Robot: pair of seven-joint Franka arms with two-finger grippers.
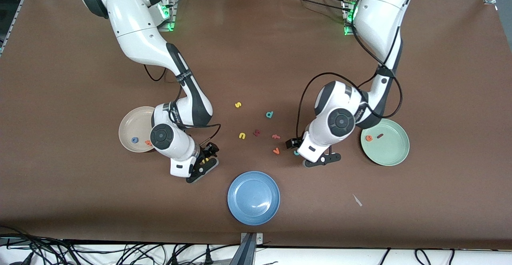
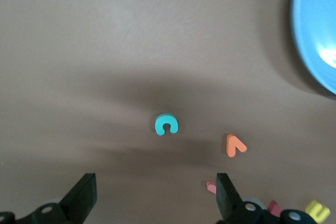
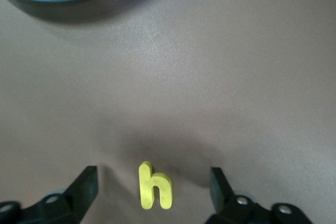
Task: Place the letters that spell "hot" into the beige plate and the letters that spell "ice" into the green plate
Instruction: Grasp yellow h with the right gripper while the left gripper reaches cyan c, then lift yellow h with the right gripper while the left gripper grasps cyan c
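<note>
My right gripper (image 3: 154, 190) is low over the table and open, with the yellow h (image 3: 155, 186) lying flat between its fingers and a gap on each side. From the front, that gripper (image 1: 206, 162) is beside the beige plate (image 1: 129, 126), which holds the blue o (image 1: 135, 140) and the orange t (image 1: 148, 142). My left gripper (image 2: 155, 198) is open and empty. The teal c (image 2: 167, 124) lies just ahead of its fingertips, not between them. The same gripper (image 1: 322, 160) hangs next to the green plate (image 1: 390, 151), where the orange e (image 1: 369, 138) and the dark red i (image 1: 380, 136) rest.
A blue plate (image 1: 253, 198) sits nearest the front camera, between the two grippers. Loose letters lie mid-table: a yellow s (image 1: 238, 105), a teal d (image 1: 270, 114), a small yellow letter (image 1: 242, 136), a dark red letter (image 1: 257, 132) and an orange v (image 1: 276, 150).
</note>
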